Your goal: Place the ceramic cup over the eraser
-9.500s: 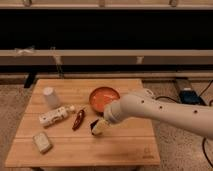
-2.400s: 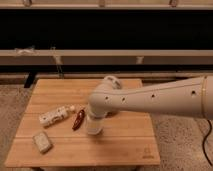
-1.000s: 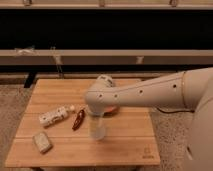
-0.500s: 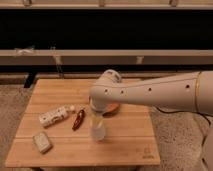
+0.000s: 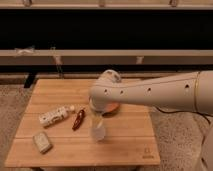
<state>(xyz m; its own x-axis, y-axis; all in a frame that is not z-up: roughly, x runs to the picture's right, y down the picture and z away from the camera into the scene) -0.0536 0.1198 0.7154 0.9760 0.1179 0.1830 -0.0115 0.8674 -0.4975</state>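
The ceramic cup (image 5: pixel 98 131) is a small pale tumbler standing on the wooden table (image 5: pixel 60 90), just right of centre toward the front. My gripper (image 5: pixel 97 119) hangs straight down from the big white arm (image 5: pixel 150 93) and sits right at the cup's top. I cannot make out whether it still touches the cup. The black eraser is hidden; I do not see it anywhere on the table.
A white labelled bottle (image 5: pixel 54 115) lies on its side at the left. A dark red elongated object (image 5: pixel 78 120) lies beside the cup's left. A pale beige block (image 5: pixel 42 142) sits front left. The orange bowl (image 5: pixel 112 108) is mostly hidden behind the arm.
The arm's wrist has shifted slightly over the last second. The cup has stayed at the same spot on the table.
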